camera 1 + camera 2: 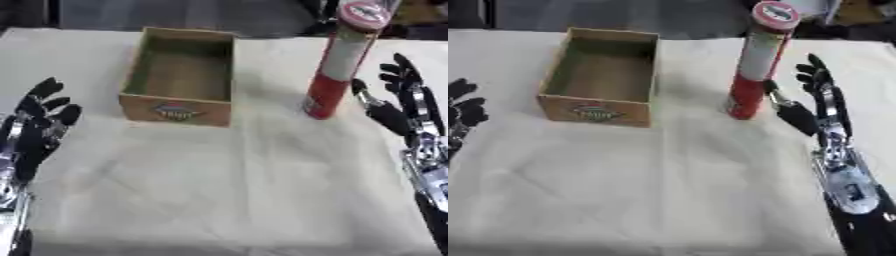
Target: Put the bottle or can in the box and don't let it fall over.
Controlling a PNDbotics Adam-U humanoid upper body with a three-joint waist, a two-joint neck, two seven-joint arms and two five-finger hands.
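Tall can (339, 70) stands upright right of the empty box (179, 75), not yet grasped; right hand (404, 107) beside it, fingers spread wide.

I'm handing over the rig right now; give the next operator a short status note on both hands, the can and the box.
Left hand: open, idle at the table's left edge, holding nothing.
Right hand: open, fingers straight, just right of the can; whether the thumb touches it I cannot tell.
Can: tall, red and white, upright on the cloth, right of the box.
Box: cardboard, open-topped, empty.
Done: nothing placed yet.
Left: grasp the can, set it upright in the box.
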